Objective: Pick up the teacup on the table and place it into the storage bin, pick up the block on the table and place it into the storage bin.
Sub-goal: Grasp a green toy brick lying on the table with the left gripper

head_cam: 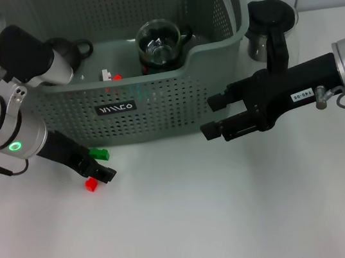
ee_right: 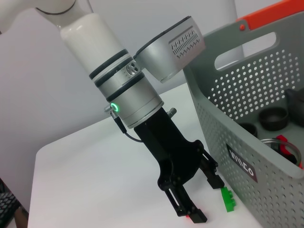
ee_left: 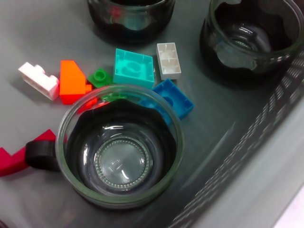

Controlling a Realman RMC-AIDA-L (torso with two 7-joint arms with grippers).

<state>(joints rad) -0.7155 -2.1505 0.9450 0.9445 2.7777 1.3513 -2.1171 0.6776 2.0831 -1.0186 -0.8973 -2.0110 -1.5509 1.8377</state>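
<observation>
The grey perforated plastic storage bin (head_cam: 156, 105), with orange handle clips, holds a clear round glass teacup (head_cam: 159, 42) with a black handle, resting among small studded plastic bricks. In front of the bin's left corner, the left gripper (head_cam: 95, 169) reaches the table, jaws widely parted, with a small red block (head_cam: 91, 184) just outside them; a green studded block (head_cam: 101, 154) lies just beside. The right gripper (head_cam: 213, 118) hovers before the bin's right corner, jaws apart, empty.

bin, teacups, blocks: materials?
Storage bin: looks like matte grey moulded plastic, its walls punched with holes. Teacup: clear, glossy, probably glass, with see-through walls and a dark handle. Blocks such as the teal one: smooth, bright, studded, likely plastic.
</observation>
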